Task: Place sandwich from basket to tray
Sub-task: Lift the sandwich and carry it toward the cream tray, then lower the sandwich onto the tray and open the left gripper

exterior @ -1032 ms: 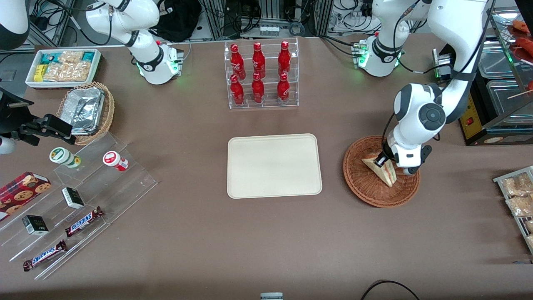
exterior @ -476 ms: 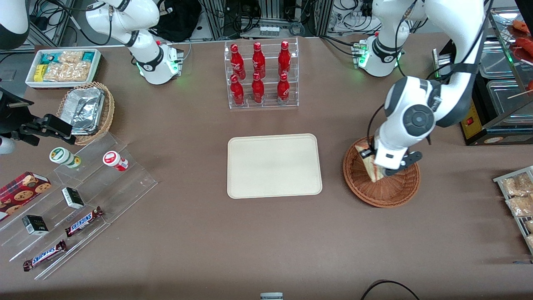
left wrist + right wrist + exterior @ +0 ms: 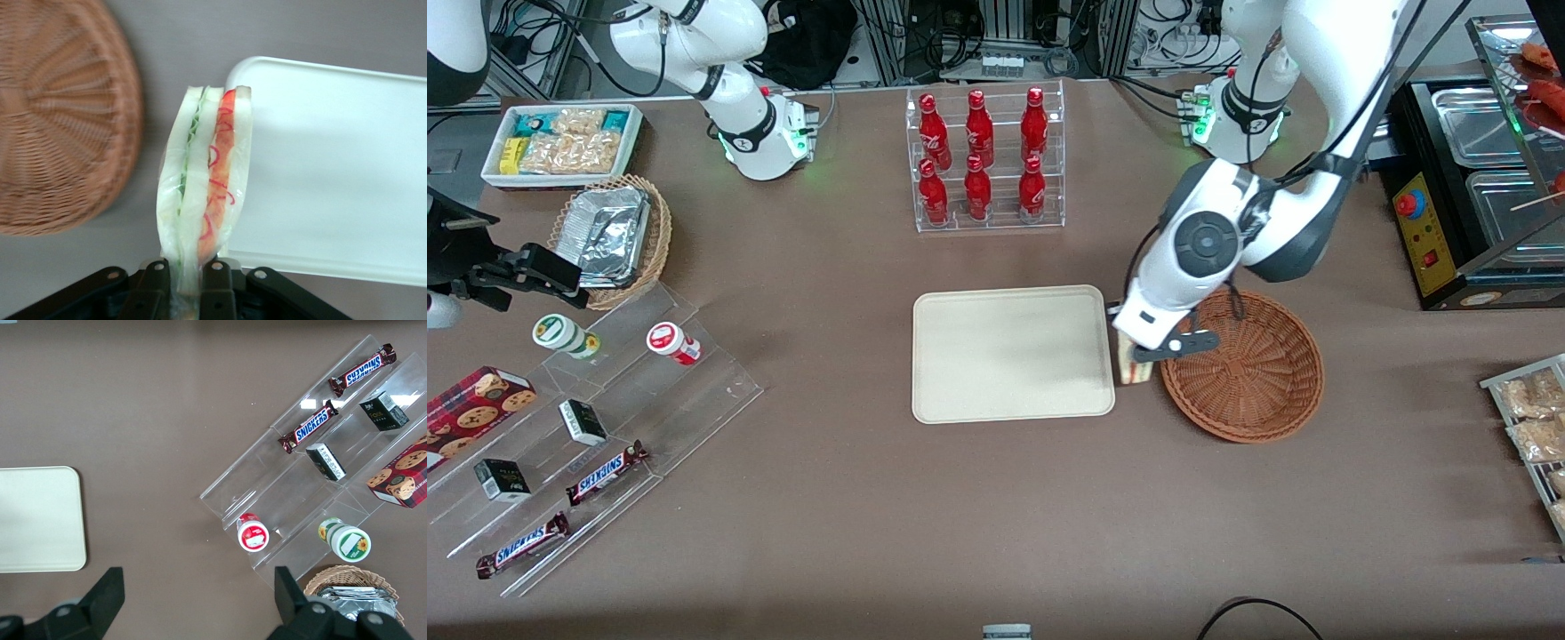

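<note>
Between basket [image 3: 1241, 365] and tray [image 3: 1013, 353], gripper [image 3: 1136, 354] carries the sandwich [image 3: 205, 181] aloft, jaws pinching its narrow end, wedge at the tray's edge. Basket holds nothing; lift done, carry partway, set-down on tray left. Tray bare. Rack of red bottles [image 3: 984, 160] stands farther from the camera, well apart; nothing blocks the path.
</note>
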You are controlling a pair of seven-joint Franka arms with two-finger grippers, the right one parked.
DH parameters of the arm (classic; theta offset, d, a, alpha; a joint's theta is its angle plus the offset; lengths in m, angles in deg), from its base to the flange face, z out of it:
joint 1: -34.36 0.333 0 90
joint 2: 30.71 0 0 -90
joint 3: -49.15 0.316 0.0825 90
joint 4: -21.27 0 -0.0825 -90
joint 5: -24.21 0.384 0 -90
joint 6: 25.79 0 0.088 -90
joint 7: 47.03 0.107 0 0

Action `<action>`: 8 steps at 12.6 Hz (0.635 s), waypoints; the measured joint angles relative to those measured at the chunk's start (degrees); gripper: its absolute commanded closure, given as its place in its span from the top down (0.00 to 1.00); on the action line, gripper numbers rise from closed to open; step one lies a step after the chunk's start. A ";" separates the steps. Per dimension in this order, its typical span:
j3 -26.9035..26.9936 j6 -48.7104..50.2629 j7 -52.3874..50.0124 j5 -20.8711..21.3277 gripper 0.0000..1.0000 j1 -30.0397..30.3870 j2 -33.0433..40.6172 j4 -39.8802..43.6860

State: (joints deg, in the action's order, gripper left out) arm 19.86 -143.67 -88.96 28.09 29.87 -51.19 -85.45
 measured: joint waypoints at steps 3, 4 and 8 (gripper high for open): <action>-1.26 -0.17 -3.73 2.81 0.02 -4.97 -5.60 5.99; -1.29 -0.19 -6.89 5.41 0.02 -6.84 -7.64 8.08; -1.31 -0.31 -18.75 13.16 0.03 -13.14 -15.84 15.98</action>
State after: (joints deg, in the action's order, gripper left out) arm 18.55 -143.98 -107.71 41.25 16.73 -67.03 -69.47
